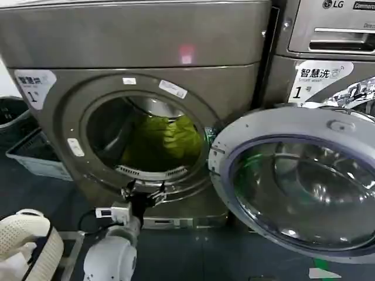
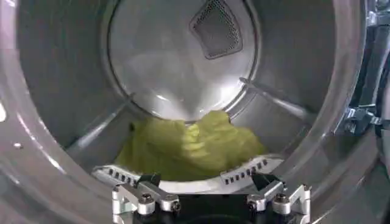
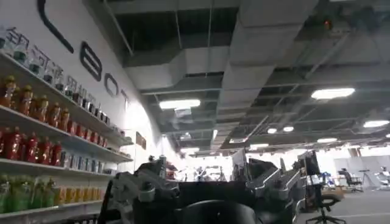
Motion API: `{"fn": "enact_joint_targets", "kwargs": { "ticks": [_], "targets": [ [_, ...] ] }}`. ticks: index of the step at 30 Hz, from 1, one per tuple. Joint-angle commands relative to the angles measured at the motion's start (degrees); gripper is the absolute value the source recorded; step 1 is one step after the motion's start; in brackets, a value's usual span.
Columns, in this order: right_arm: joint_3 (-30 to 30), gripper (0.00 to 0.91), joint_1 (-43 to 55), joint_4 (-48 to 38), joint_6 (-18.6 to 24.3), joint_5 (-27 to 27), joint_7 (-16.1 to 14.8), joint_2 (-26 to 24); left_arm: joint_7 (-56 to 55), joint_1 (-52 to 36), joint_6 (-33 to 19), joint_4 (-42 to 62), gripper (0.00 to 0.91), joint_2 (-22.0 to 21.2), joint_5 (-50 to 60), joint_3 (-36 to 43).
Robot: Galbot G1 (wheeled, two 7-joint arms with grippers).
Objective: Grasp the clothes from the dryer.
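A: Where's the left gripper (image 1: 143,191)?
B: Just below the dryer (image 1: 70,47) porthole's lower rim, fingers spread, holding nothing.
A: And the clothes (image 1: 164,143)?
B: 1 yellow-green heap past the gripper, on the steel drum's (image 2: 61,73) floor.
A: The right gripper (image 3: 207,189)?
B: Pointing at a ceiling; fingers apart, released.

Two front-loading machines stand side by side: one bronze-grey dryer (image 1: 140,88) with its round door (image 1: 296,184) swung open, and one neighbouring machine (image 1: 328,52) with an LG logo to the right of the dryer. Inside the dryer's drum lies one heap of yellow-green clothes (image 1: 164,143); separate garments cannot be counted. One robot gripper, the left gripper (image 1: 142,192), sits just below the dryer's opening, with two fingers (image 2: 143,196) spread apart. One dark basket and one light grey basket stand left of the dryer. The dryer carries one small red light (image 1: 186,57).
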Motion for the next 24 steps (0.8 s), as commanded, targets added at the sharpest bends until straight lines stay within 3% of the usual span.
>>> {"fn": "enact_joint_targets", "kwargs": {
  "ticks": [1, 24],
  "targets": [
    [-0.01, 0.907, -0.05, 0.03, 0.07, -0.03, -0.01, 0.05, 0.39, -0.14, 2.81, 0.29, 0.907, -0.02, 0.0, 0.0],
    [-0.28, 0.907, 0.32, -0.21, 0.12, -0.42, -0.1, 0.25, 0.4, -0.81, 2.81, 1.43, 0.907, -0.5, 0.18, -0.03]
  ]
}}
